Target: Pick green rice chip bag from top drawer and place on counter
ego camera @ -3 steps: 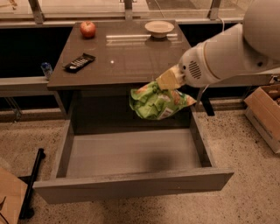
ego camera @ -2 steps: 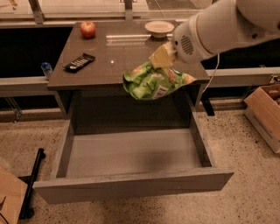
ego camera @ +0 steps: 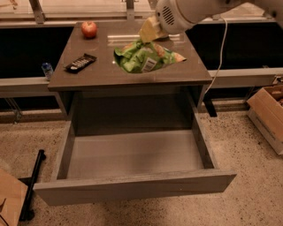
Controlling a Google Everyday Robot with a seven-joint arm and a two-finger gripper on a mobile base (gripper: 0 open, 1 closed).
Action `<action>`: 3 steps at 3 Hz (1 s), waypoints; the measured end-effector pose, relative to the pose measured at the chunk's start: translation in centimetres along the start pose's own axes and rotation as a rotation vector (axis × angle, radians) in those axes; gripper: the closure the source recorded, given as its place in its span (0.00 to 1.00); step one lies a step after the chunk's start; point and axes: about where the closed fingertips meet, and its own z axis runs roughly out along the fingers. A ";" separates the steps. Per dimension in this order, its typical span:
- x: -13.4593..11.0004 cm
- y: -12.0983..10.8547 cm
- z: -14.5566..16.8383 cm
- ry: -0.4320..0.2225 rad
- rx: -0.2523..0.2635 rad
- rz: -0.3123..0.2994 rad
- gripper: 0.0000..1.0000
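The green rice chip bag (ego camera: 143, 57) hangs over the middle of the counter (ego camera: 88, 75), its lower edge at or just above the surface. My gripper (ego camera: 144, 39) comes in from the upper right and is shut on the bag's top edge. The white arm housing (ego camera: 181, 13) is above the counter's far right corner. The top drawer (ego camera: 132, 152) is pulled fully open below the counter, and its grey floor shows nothing in it.
A red apple (ego camera: 89, 29) sits at the counter's far left corner. A black-wrapped snack bar lies on its left side. A small bottle (ego camera: 47, 69) stands left of the cabinet. A cardboard box (ego camera: 267, 110) is on the floor at right.
My gripper has carried the bag up and back from above the drawer to over the counter's middle. The arm has moved farther away, toward the back of the counter.
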 end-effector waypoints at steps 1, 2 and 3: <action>-2.0 -3.4 5.4 0.016 0.005 -0.004 1.00; -0.9 -7.4 11.6 0.050 -0.037 0.003 1.00; 0.2 -10.0 15.1 0.049 -0.048 0.028 0.84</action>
